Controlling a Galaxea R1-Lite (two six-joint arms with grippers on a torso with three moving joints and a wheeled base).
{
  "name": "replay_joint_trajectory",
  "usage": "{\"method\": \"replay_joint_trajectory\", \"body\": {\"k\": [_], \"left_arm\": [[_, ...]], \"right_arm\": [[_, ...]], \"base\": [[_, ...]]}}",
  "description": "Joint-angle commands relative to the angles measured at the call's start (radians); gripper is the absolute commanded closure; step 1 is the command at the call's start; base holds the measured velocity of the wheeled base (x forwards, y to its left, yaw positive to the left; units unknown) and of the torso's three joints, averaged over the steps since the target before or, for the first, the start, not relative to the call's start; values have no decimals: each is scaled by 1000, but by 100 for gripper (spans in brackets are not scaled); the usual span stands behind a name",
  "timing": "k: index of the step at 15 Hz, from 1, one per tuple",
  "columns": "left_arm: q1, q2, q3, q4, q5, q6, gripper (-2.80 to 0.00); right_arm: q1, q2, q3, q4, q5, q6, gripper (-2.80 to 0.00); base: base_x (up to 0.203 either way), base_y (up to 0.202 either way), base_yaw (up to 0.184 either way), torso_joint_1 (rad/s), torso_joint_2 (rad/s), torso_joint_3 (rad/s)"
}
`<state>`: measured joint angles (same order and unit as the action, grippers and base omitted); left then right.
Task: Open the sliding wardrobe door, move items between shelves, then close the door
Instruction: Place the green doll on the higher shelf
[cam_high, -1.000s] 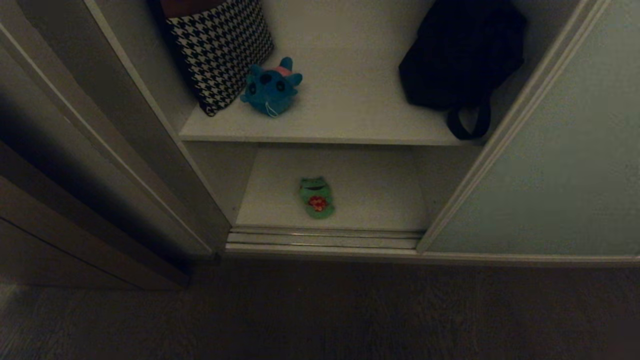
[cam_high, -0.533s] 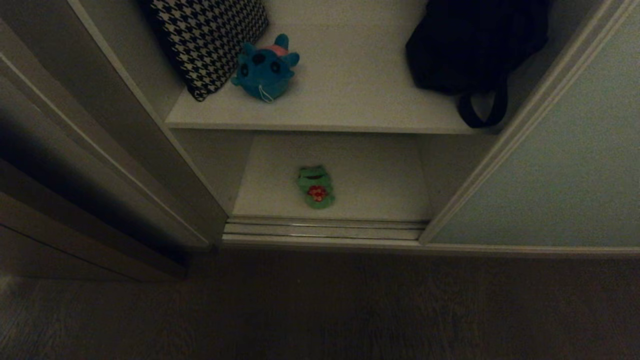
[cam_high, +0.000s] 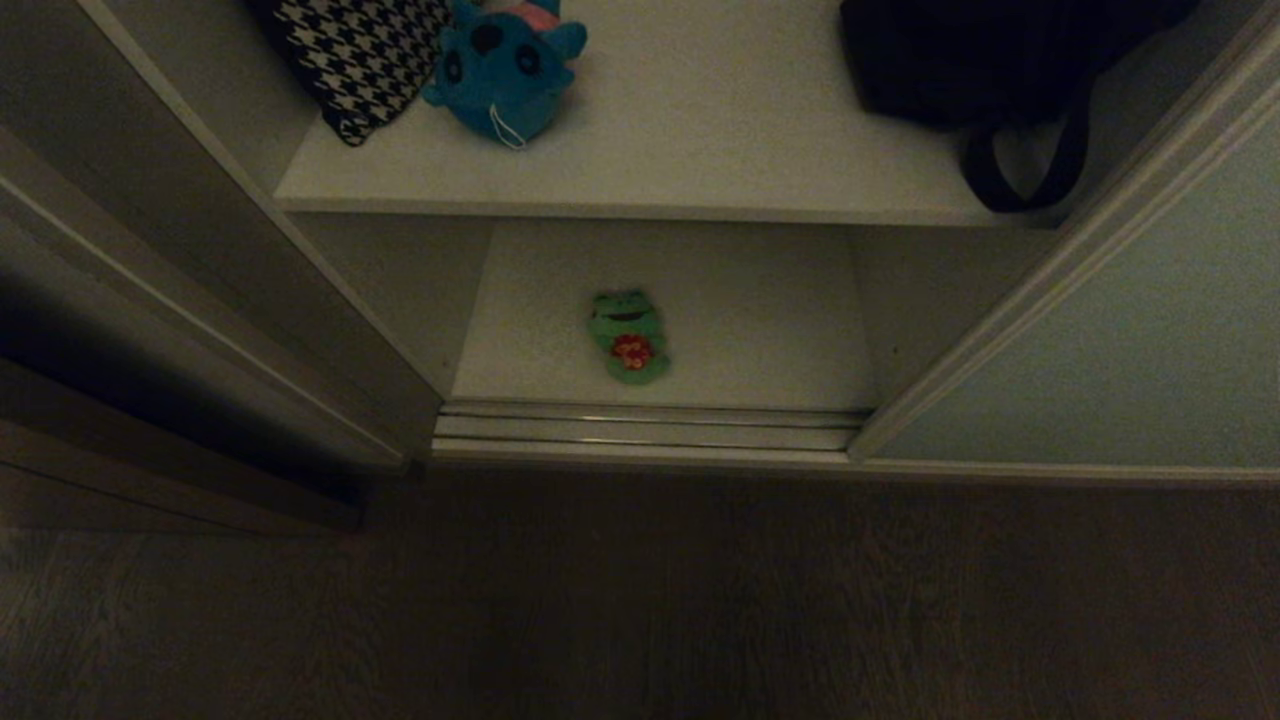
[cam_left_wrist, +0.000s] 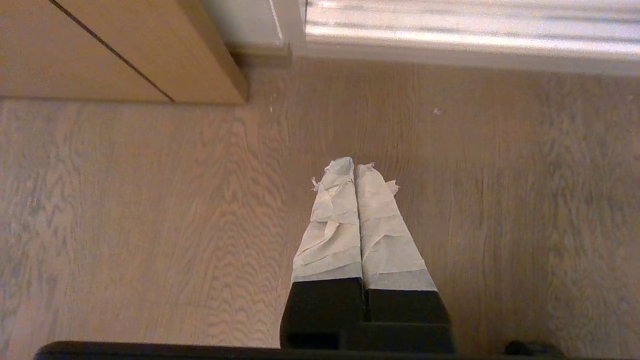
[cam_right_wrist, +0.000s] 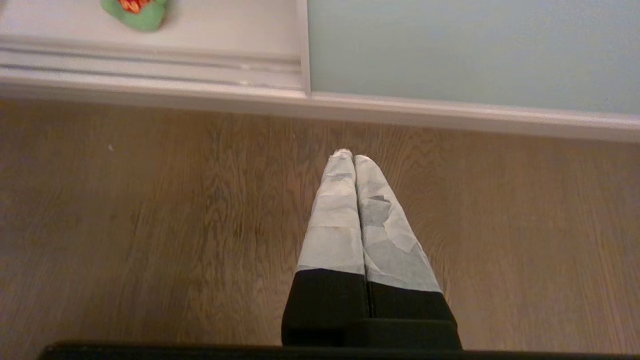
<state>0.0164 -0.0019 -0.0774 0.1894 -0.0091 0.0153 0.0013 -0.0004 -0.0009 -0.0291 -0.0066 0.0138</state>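
Sliding wardrobe door (cam_high: 1120, 330) stands pushed to the right, its pale grey-green panel leaving the compartment open. On the upper shelf (cam_high: 700, 160) a teal-blue plush toy (cam_high: 505, 65) sits touching a houndstooth cushion (cam_high: 360, 55), with a black strapped bag (cam_high: 1010, 60) well apart at the right. On the lower shelf (cam_high: 760, 320) lies a green plush toy (cam_high: 627, 335) with a red flower-like patch on its belly, near the door track (cam_high: 650, 430). Left claw (cam_left_wrist: 354, 167) and right claw (cam_right_wrist: 352, 156) both hang clenched and empty above the wooden floor (cam_high: 640, 600), tape-wrapped fingers pressed together.
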Motion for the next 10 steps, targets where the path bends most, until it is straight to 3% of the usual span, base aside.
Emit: {"method": "replay_joint_trajectory", "body": {"k": [1, 10], "left_arm": [[0, 3, 1, 1, 0, 0, 0], [0, 3, 1, 1, 0, 0, 0]], "right_arm": [[0, -3, -1, 0, 0, 0, 0], [0, -3, 1, 0, 0, 0, 0]], "base": [[0, 0, 0, 4, 10, -203], [0, 0, 0, 5, 2, -198]]}}
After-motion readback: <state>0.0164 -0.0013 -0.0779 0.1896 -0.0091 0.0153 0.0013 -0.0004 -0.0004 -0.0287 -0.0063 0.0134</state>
